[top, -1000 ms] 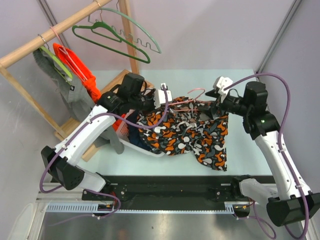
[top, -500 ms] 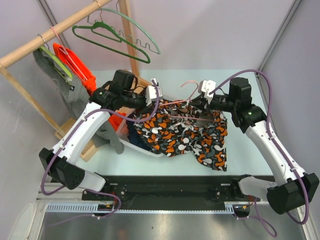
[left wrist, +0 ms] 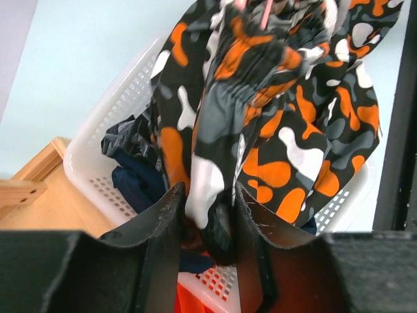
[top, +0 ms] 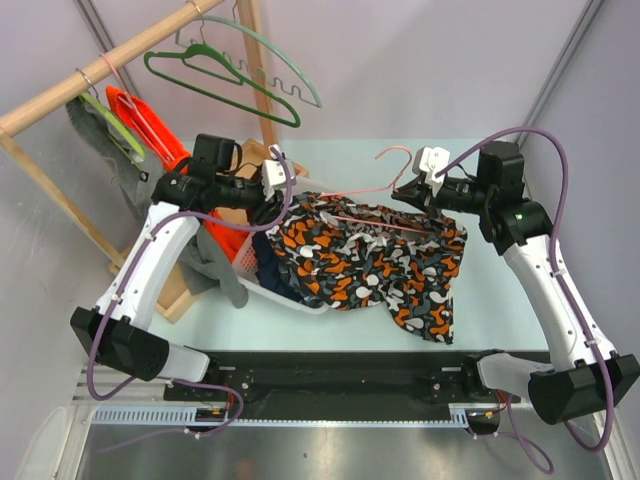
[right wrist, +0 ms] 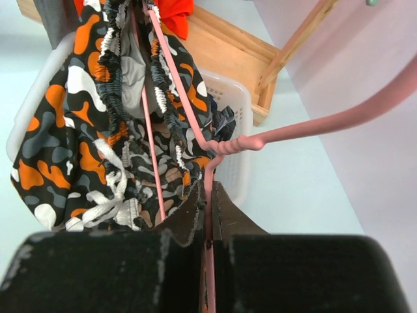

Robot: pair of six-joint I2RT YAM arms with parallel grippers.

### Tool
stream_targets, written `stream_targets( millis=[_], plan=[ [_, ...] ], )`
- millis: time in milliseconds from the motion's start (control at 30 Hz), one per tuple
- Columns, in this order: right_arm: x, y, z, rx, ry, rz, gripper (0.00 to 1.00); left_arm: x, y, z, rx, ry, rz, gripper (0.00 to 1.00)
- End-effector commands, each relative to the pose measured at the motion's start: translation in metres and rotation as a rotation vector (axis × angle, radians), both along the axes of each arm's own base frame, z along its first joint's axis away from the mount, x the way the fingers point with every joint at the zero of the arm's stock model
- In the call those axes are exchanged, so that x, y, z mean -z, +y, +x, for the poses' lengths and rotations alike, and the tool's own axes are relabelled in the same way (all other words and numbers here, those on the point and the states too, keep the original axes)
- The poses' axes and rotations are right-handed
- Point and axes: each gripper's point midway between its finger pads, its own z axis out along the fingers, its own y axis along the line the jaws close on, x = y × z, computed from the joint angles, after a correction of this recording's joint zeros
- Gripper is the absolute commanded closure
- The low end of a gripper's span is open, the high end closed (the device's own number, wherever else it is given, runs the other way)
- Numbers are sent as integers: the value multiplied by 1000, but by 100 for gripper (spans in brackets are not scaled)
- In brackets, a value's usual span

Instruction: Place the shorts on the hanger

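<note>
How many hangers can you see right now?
At least 4: the pink wire hanger in the right gripper, threaded into the shorts; the dark green hanger, the pale green wavy-barred hanger and the lime-green hanger holding the grey garment on the wooden rail, back left. Hung clothes there may hide more.

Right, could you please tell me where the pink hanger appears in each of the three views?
Top external: the pink hanger runs across the middle, along the waist of the shorts, with its hook toward the far side.
Left wrist: only bits of its pink wire show at the top edge.
Right wrist: centre, with the hook sweeping to the right edge.
Shared landmark: the white basket.
</note>
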Motion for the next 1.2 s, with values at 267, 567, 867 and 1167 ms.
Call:
stream_targets(
  millis=[267, 567, 867, 1167],
  plan=[
    [-59, -11, -1, 76, -37, 51, 100, -52, 5, 10, -52, -99, -145, 45],
    [-158, -47, 14, 263, -75, 227, 100, -122, 18, -10, -269, -277, -448, 1],
    [-196, -55, -9, 269, -94, 275, 100, -48, -18, -42, -208, -134, -468, 0],
    [-177, -37, -17, 318, -11, 198, 100, -150, -47, -52, -132, -425, -498, 20]
  ],
)
